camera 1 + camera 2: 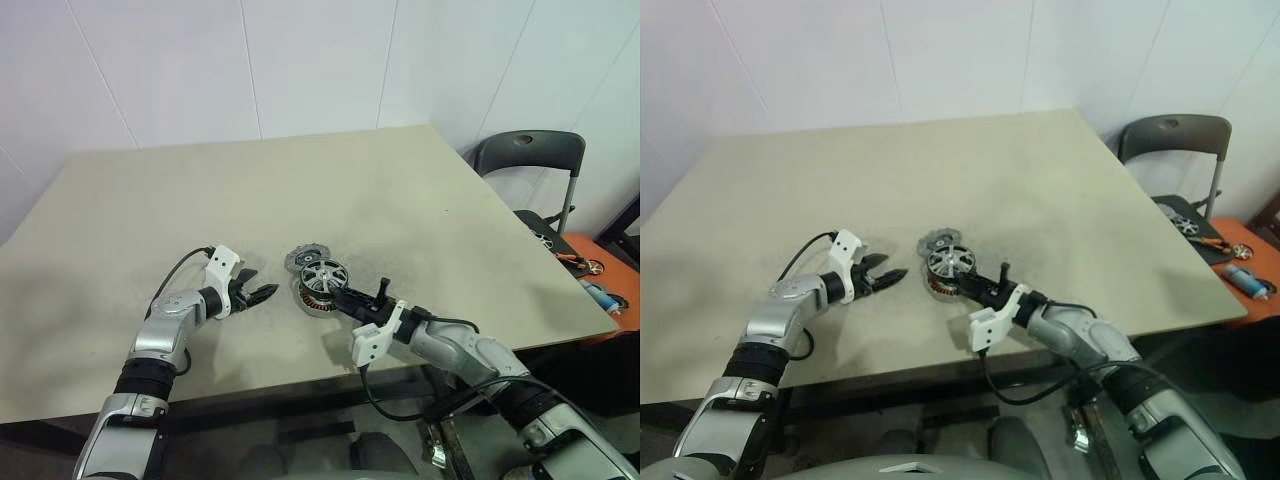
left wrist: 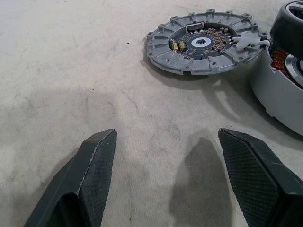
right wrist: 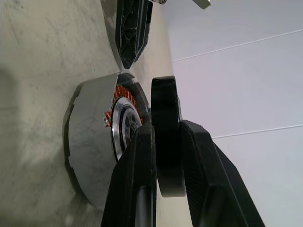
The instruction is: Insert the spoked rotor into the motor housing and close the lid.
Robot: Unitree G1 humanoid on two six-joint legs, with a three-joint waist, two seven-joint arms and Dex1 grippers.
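Holding the spoked rotor [image 1: 324, 272] just over the motor housing [image 1: 316, 297]; insertion not finished, lid [image 1: 301, 257] waiting.

Sitting mid-table near the front edge, the housing; resting flat just behind it, touching or nearly so, the lid; pinching the rotor's dark rim between narrow fingers, the right gripper [image 3: 165, 142]; hovering wide and empty to the left, the left gripper [image 1: 257, 293]; revealing copper windings and the gap under the rotor, the right wrist view; revealing the lid's inner face with small parts and hub [image 2: 201, 41], the left wrist view.
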